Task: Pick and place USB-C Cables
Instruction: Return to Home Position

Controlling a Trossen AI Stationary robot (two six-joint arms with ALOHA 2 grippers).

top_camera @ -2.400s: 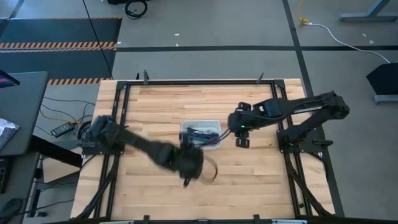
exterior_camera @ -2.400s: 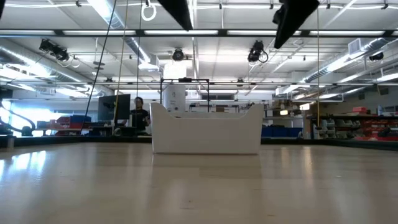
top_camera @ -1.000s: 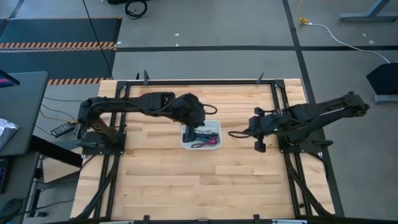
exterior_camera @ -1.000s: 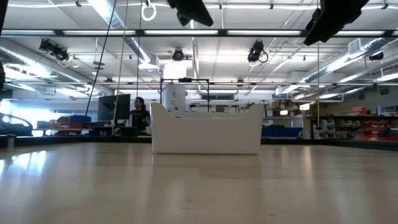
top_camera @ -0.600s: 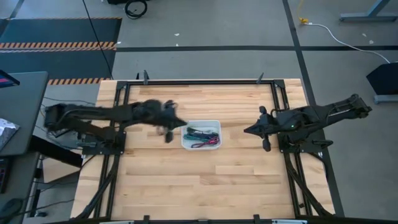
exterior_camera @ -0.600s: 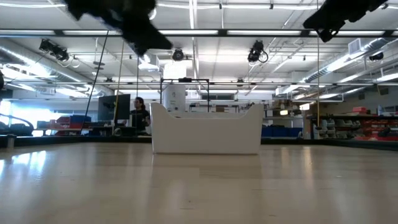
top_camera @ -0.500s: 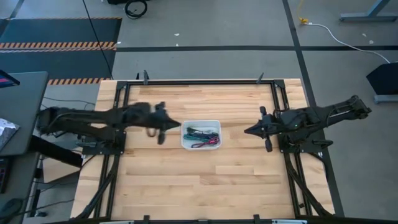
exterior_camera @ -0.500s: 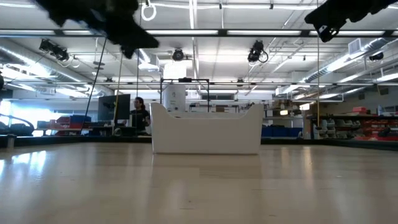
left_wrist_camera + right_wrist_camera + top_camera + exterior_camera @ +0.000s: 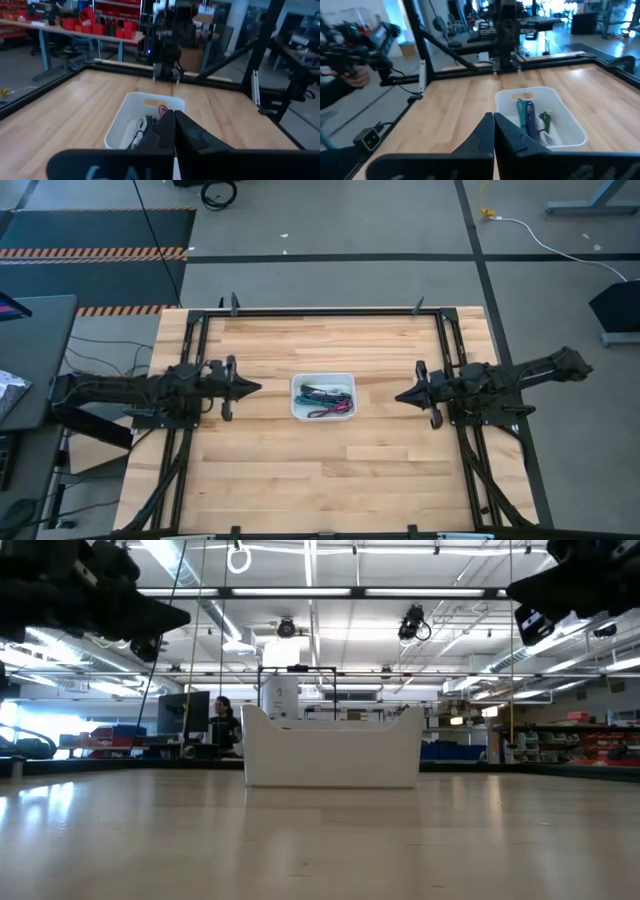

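A white bin [image 9: 323, 396] stands at the table's middle and holds the USB-C cables [image 9: 326, 397], a bundle of green, teal, dark red and pale coils [image 9: 532, 120]. My left gripper [image 9: 257, 388] hangs shut above the table, left of the bin, pointing at it. My right gripper [image 9: 398, 395] hangs shut to the bin's right, also pointing at it. In the wrist views both pairs of fingers [image 9: 174, 131] [image 9: 493, 131] are pressed together with nothing between them. The low view shows only the bin's wall [image 9: 331, 752].
A black frame [image 9: 320, 313] runs round the wooden table top. Bare wood lies on every side of the bin. In the room behind, a person [image 9: 224, 724] sits far off, and a hand [image 9: 355, 75] shows at the edge of the right wrist view.
My left arm has swung from over the bin back toward the table's left edge and now lies stretched out level, gripper shut and pointing at the bin. My right gripper has drawn slightly toward the right edge and levelled out. The bin and cables have stayed put.
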